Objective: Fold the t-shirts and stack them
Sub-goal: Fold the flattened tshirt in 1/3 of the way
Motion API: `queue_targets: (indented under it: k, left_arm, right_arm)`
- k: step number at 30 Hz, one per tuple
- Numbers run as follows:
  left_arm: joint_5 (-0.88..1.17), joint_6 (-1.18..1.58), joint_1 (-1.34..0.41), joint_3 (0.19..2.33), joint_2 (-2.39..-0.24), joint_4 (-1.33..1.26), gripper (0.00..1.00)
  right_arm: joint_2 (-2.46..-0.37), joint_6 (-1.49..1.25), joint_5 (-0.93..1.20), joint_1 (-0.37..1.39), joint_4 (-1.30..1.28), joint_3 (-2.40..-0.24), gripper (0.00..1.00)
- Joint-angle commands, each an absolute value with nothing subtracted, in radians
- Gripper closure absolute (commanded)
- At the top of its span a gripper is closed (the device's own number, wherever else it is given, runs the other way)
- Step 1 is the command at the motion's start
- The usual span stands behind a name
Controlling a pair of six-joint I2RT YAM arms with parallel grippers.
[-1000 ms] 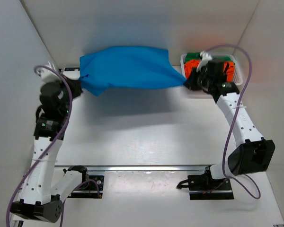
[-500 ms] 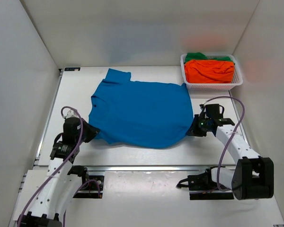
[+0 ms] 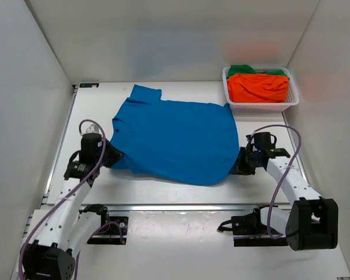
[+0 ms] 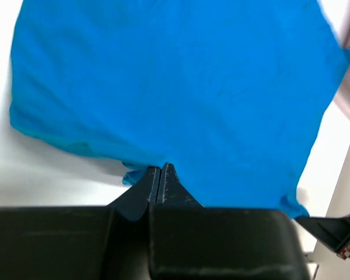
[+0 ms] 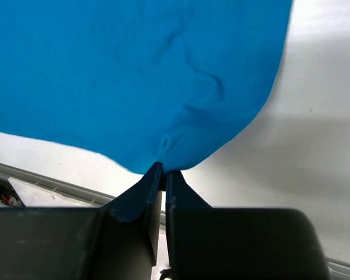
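Note:
The bright blue t-shirt (image 3: 175, 140) lies spread flat across the middle of the table, collar and a sleeve towards the back left. My left gripper (image 3: 112, 157) is shut on its near left corner; in the left wrist view the blue cloth (image 4: 175, 87) runs up from the pinched left gripper (image 4: 161, 169). My right gripper (image 3: 238, 167) is shut on the near right corner, and the right wrist view shows the shirt (image 5: 134, 76) puckered at the shut right gripper (image 5: 163, 169). An orange t-shirt (image 3: 258, 86) lies on a green one (image 3: 240, 69) in the basket.
The white mesh basket (image 3: 291, 100) stands at the back right corner. White walls close in the table on three sides. A metal rail (image 3: 181, 206) runs along the near edge by the arm bases.
A second ago both grippers held the blue shirt stretched out in the air towards the back of the table. They have drawn it towards the near edge and laid it out flat, still gripping its corners.

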State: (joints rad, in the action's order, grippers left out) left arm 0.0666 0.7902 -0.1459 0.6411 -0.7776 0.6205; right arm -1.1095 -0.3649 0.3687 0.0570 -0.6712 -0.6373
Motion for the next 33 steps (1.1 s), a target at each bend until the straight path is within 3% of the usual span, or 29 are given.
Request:
queue_targets:
  k: [1,17,31,33]
  left_arm:
    - [0.025,0.74,-0.135,0.736,-0.868,0.517,1.0]
    - [0.035,0.64,-0.084,1.044,-1.366,0.339,1.0]
    - [0.038,0.577,-0.08,1.236,-1.638,0.316,1.0]
    - [0.041,0.574,-0.081,1.268,-1.677,0.308,1.0]
  right_arm:
    - [-1.155,-0.313,0.394,0.044,-0.675,-0.73,1.0]
    - [-1.492,-0.244,0.341,0.002,-0.623,-0.962,1.0]
    - [-1.677,-0.294,0.259,-0.028,-0.597,-1.138,1.0]
    - [-1.674,-0.314,0.246,-0.031,-0.572,-1.14,0.91]
